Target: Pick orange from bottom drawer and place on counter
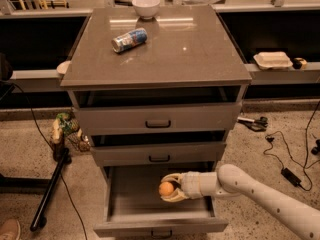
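The orange [166, 188] is small and round, held between the fingers of my gripper [169, 188], which is shut on it. The gripper hangs just above the open bottom drawer [135, 201], near its right half, below the middle drawer's front. My arm reaches in from the lower right. The counter [165, 54] is the glossy grey-brown top of the cabinet, well above the gripper.
A blue-and-white can [130, 39] lies on its side on the counter's left. A white bowl [146, 6] stands at the counter's back edge. The top drawer [158, 117] and middle drawer [159, 153] stand slightly open. Cables [285, 154] lie on the floor at right.
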### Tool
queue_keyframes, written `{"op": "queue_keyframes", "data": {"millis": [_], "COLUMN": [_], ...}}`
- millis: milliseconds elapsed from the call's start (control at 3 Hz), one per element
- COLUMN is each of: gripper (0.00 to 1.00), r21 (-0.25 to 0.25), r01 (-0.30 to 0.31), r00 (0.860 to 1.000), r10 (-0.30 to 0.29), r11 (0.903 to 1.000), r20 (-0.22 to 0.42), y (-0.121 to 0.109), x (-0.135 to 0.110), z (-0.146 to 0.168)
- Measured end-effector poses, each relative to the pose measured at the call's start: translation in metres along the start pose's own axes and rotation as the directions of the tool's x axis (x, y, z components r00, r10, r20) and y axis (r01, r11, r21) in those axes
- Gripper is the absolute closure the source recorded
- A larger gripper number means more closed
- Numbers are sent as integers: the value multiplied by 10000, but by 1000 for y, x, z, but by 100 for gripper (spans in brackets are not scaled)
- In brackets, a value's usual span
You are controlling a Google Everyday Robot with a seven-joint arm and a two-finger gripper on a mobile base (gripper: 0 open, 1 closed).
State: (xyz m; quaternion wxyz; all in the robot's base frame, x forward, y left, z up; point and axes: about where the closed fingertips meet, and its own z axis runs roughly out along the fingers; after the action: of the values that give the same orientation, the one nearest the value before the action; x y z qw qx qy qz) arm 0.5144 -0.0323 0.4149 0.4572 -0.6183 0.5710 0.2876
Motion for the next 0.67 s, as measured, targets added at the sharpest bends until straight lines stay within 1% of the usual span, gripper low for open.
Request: {"op": "queue_keyframes", "data": {"millis": [333,667], "gripper": [100,100], "r21": [6,-61], "r01": [-2,90], "r00": [10000,9992], "r10": [2,-87], "r11": [10000,9999], "r20": [3,391], "y": [0,-10], "x": [0,-31], "z": [0,-18]}}
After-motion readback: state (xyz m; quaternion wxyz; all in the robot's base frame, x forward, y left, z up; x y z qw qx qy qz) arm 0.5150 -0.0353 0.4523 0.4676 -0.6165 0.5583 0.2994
